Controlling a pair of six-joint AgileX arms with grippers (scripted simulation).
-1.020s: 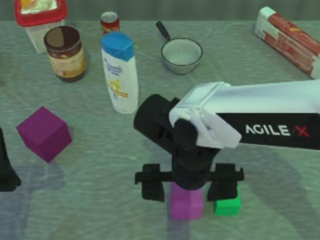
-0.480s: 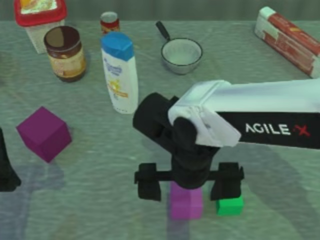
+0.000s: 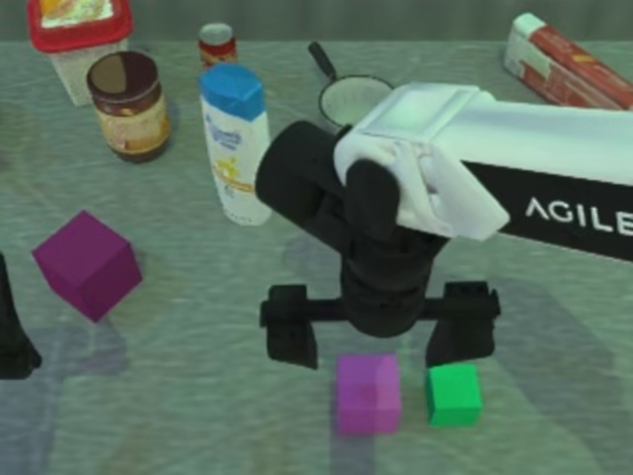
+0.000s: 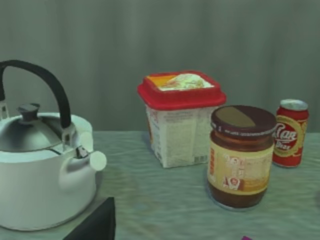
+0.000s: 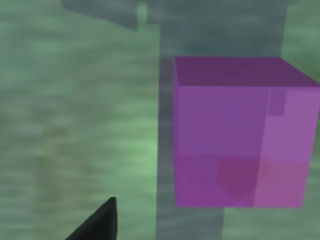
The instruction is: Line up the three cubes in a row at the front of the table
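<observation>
A light pinkish-purple cube rests near the table's front edge, and a small green cube sits close on its right. My right gripper hovers just behind and above these two, open wide and empty. In the right wrist view the pinkish-purple cube lies below, apart from one black fingertip. The large dark magenta cube sits alone at the left. My left arm stays parked at the left edge; only a corner of that cube shows in its wrist view.
Along the back stand a red-lidded tub, a brown jar, a red can, a white bottle with a blue cap, a small pan and a red-and-white box. A white kettle shows in the left wrist view.
My right gripper has risen and drawn back from the pinkish-purple cube, so both front cubes now show uncovered. The left arm and the magenta cube have not moved.
</observation>
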